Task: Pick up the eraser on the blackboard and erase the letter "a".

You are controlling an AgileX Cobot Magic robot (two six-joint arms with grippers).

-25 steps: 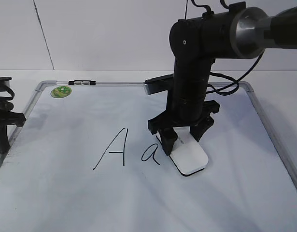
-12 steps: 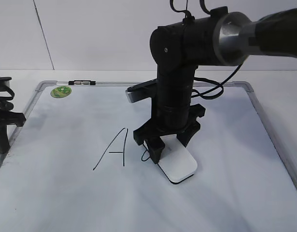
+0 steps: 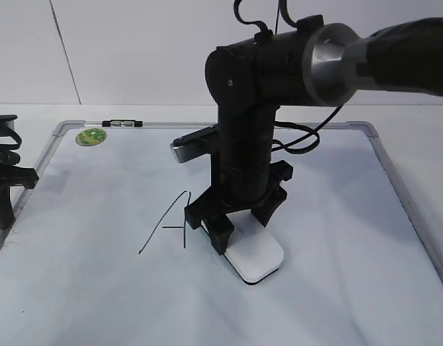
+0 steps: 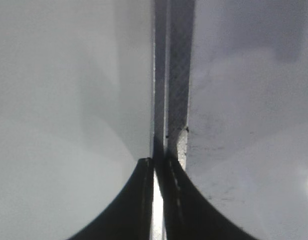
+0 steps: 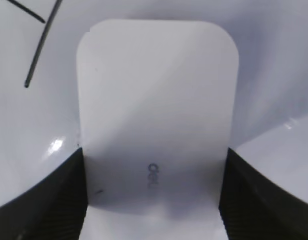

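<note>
I'm pressing the eraser [image 3: 255, 256] flat on the blackboard [image 3: 351, 216], my right gripper [image 3: 235, 220] pinching its sides (grey lettering is showing between my fingers [image 5: 38, 205]). It's sitting just right of the capital A [image 3: 167, 223]. My left gripper [image 3: 1, 191] is resting, pressed together, at the board's left frame. A plain white wall [image 3: 135, 50] is standing behind.

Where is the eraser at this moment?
In the exterior view the eraser lies flat on the blackboard near its middle, clamped by the right pincer, just right of the capital A.
</note>
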